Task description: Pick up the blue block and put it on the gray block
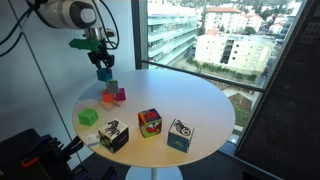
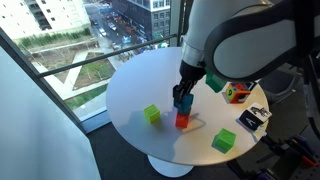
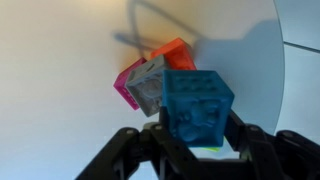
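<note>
A high-rise office-like room: round white table [image 1: 200, 105] beside floor-to-ceiling windows [image 1: 170, 30] overlooking city buildings [image 1: 235, 45].

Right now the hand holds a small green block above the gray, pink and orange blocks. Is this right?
Not quite: the wrist view shows the hand holding the blue block, not a green one. It is above the gray block, the pink block and the orange block, as you said.
</note>
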